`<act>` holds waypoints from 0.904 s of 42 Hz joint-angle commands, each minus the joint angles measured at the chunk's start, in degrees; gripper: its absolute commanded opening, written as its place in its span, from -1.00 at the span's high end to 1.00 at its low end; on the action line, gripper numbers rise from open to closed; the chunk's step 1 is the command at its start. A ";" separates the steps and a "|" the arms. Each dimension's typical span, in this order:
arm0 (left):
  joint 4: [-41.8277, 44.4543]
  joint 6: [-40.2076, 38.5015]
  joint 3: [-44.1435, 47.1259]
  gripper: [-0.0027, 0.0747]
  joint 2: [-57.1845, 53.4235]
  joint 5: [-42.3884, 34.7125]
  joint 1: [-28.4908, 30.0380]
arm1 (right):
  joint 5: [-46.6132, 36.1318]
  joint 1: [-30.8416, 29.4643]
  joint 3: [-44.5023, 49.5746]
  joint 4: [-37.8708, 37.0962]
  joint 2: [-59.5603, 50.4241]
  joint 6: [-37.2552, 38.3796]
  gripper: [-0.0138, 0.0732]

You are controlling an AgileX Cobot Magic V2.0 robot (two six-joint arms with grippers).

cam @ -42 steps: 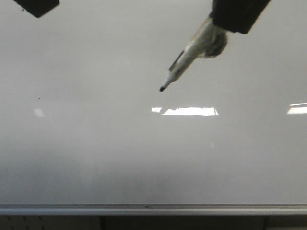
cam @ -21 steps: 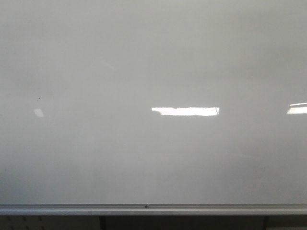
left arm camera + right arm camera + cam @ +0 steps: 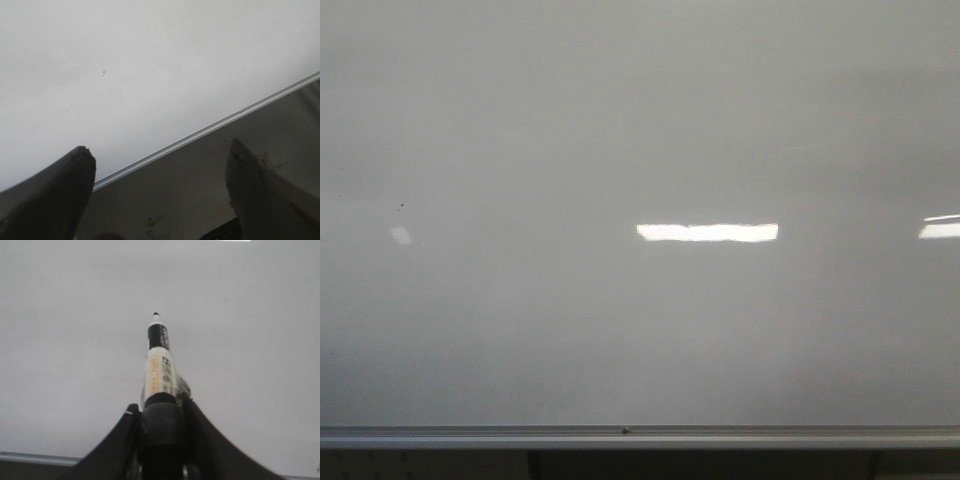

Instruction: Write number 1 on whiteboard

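Two grippers face the whiteboard (image 3: 640, 120), a glossy, rigid, likely slick surface filling the front view, with no number 1 visible. The right gripper (image 3: 160, 415) clamps a light marker (image 3: 160, 365) by its rear barrel, tip toward the board. The left gripper (image 3: 160, 165) hangs wide apart, holding nothing.

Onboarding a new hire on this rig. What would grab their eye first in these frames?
Probably the marker, clamped in the right gripper with its black tip aimed at the whiteboard. Next, the board itself: it fills the front view, with bright rectangular light reflections near mid-board and a silver bottom rail, and no stroke visible on it. The left gripper is open and empty, by the rail.
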 commanded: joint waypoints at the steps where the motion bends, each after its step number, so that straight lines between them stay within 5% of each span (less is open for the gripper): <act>1: 0.13 -0.55 -1.53 -0.43 -0.43 -3.59 0.10 | -9.95 -0.43 -1.60 -0.40 2.96 0.03 0.62; 18: 0.13 -0.55 -1.53 -0.43 -0.43 -3.59 0.10 | -23.45 -0.43 -1.92 -0.40 15.11 -0.03 0.62; 38: 0.23 -0.55 -1.53 -0.43 -0.43 -3.59 0.10 | -23.91 -0.43 -9.12 -0.44 25.36 -0.32 0.62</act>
